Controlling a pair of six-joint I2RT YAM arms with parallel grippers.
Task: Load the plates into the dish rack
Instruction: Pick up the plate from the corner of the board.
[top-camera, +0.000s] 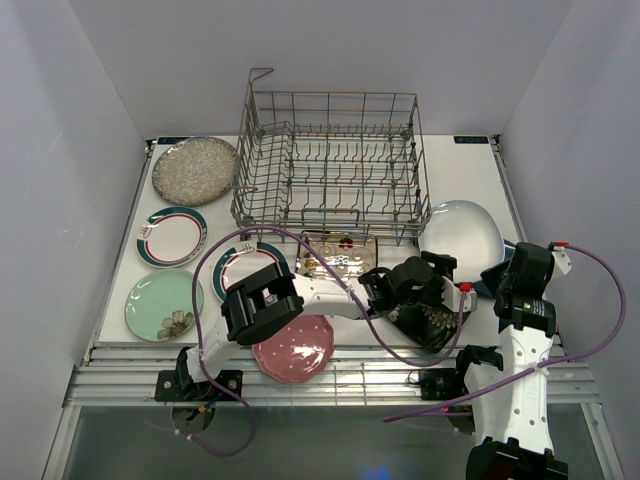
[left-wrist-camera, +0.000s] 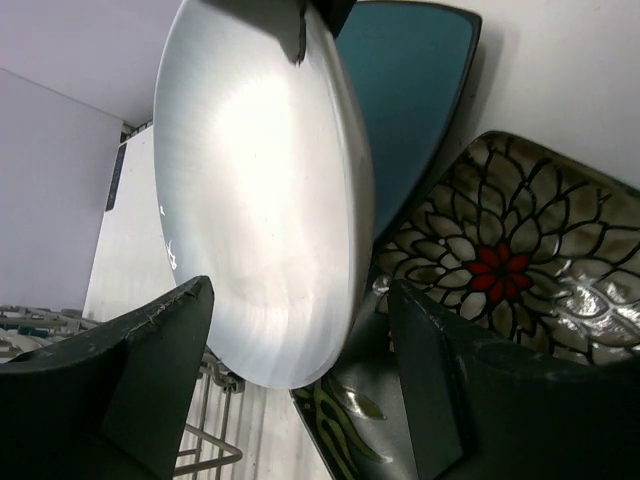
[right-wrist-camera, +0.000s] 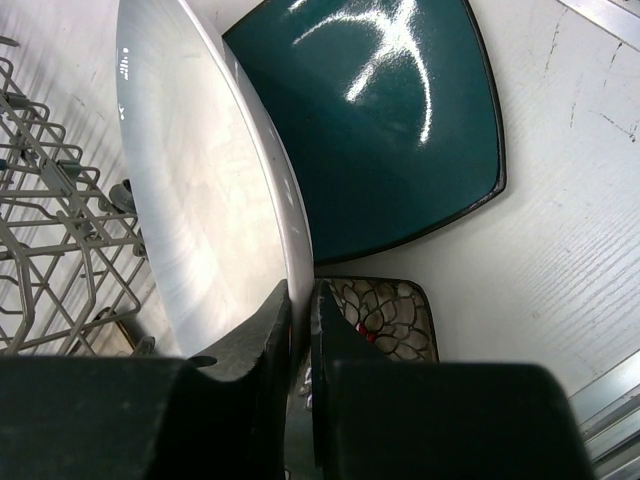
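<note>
White oval plate (right-wrist-camera: 200, 200) stands tilted by the dish rack's (top-camera: 330, 160) near right corner, over the teal plate (right-wrist-camera: 400, 150), its rim pinched tight in the right gripper (right-wrist-camera: 300, 320). The left gripper (left-wrist-camera: 300, 300) gapes wide around the plate's lower edge, holding nothing, above the black floral square plate (left-wrist-camera: 500, 270).

Even, diffuse light fills the overhead view. The white bench (top-camera: 470, 180) and walls read bright, with only soft, faint shadows beneath the arms. In the left wrist view the white oval plate (left-wrist-camera: 260, 190) carries a broad, milky sheen, and the black left fingers (left-wrist-camera: 150, 370) sit dark and slightly soft close to the lens. In the right wrist view sharp white glare streaks cross the glossy teal square plate (right-wrist-camera: 400, 130), and the black right fingers (right-wrist-camera: 245, 345) are near-featureless silhouettes.
</note>
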